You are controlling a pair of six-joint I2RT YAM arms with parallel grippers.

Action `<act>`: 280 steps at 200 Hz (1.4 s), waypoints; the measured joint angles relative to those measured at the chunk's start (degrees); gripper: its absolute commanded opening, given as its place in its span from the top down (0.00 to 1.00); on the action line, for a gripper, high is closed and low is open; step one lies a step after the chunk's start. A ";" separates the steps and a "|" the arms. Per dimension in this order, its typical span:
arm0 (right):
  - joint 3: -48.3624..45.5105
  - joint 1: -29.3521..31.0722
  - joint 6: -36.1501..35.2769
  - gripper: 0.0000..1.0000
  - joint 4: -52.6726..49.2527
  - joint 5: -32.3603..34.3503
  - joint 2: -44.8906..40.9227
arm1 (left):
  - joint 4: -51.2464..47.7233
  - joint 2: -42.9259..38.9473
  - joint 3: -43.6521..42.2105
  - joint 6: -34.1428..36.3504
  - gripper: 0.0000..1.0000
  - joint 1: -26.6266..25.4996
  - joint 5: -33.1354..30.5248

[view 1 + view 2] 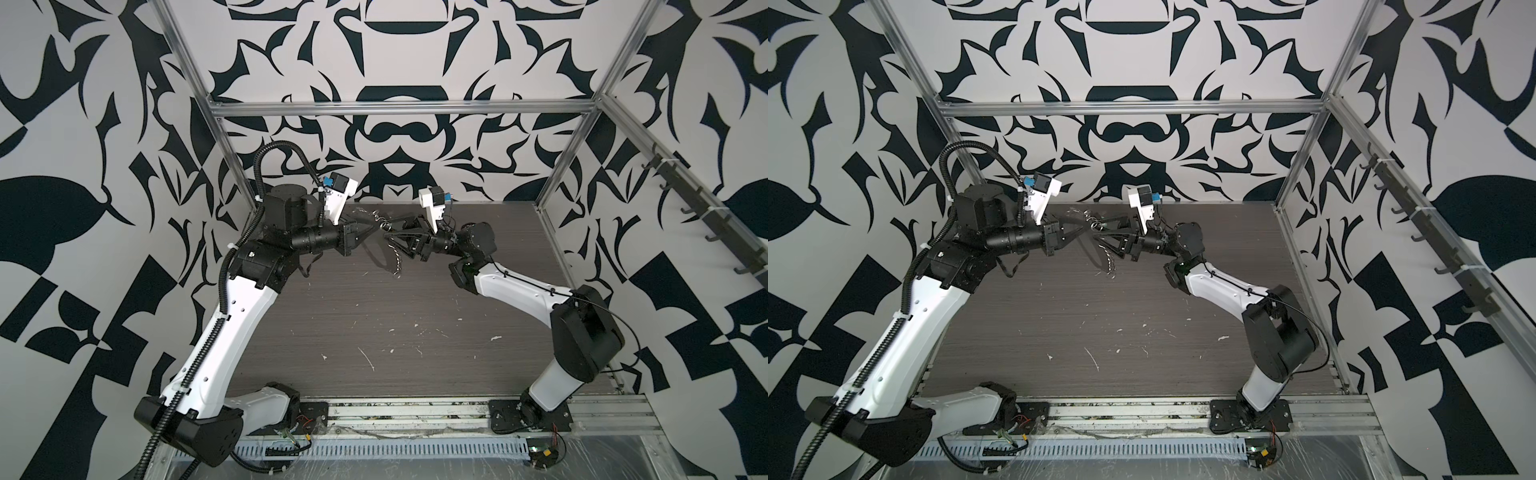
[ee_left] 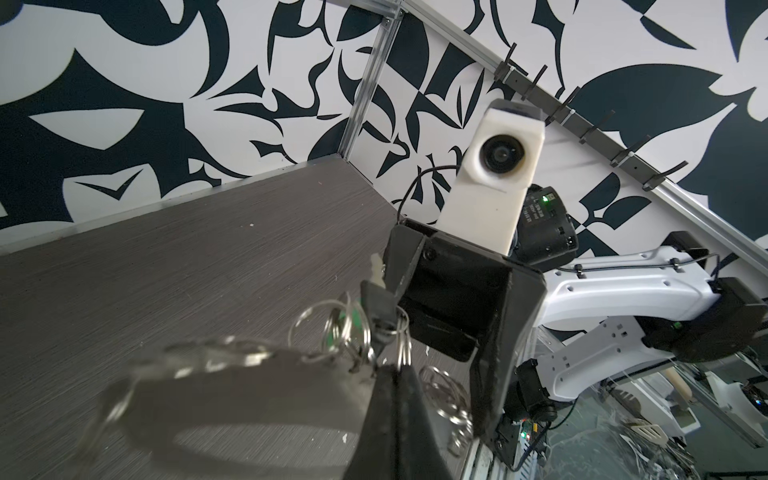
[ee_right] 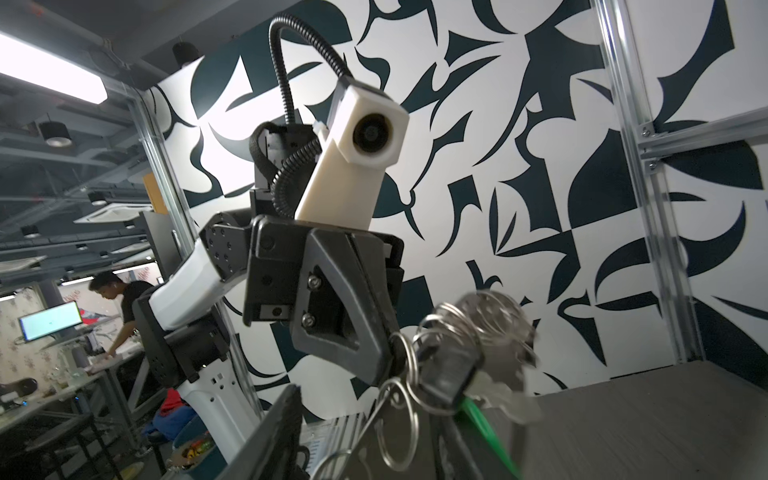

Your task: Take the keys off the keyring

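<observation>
Left hand [image 1: 379, 226] pinches the keyring [image 1: 397, 261]; right hand [image 1: 390, 229] spread beside the key [image 2: 376, 301]. You risk the hanging rings swinging and spoiling your regrasp.

Broad bare table [image 1: 374, 332] open across the front half, left gripper [image 1: 380, 225] and right gripper [image 1: 388, 229] meeting tip to tip near the rear middle, keyring [image 1: 394, 262] hanging under them into the gap, metal frame posts [image 1: 236, 166] hemming the rear corners.

Keyring [image 1: 395, 259] above table [image 1: 374, 332], toward rear
</observation>
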 measured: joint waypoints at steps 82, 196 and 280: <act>-5.66 -4.48 -23.10 0.33 -33.64 1.73 -20.63 | -3.96 -1.11 0.02 8.87 1.00 -0.02 2.80; 2.56 -4.11 -52.52 0.59 -62.01 -3.78 -20.37 | -3.26 -12.04 -16.65 20.87 1.00 -0.02 6.64; 5.66 -2.34 -56.52 0.83 -68.15 -4.59 -19.26 | 1.03 -12.74 -18.78 21.66 1.00 -0.02 7.89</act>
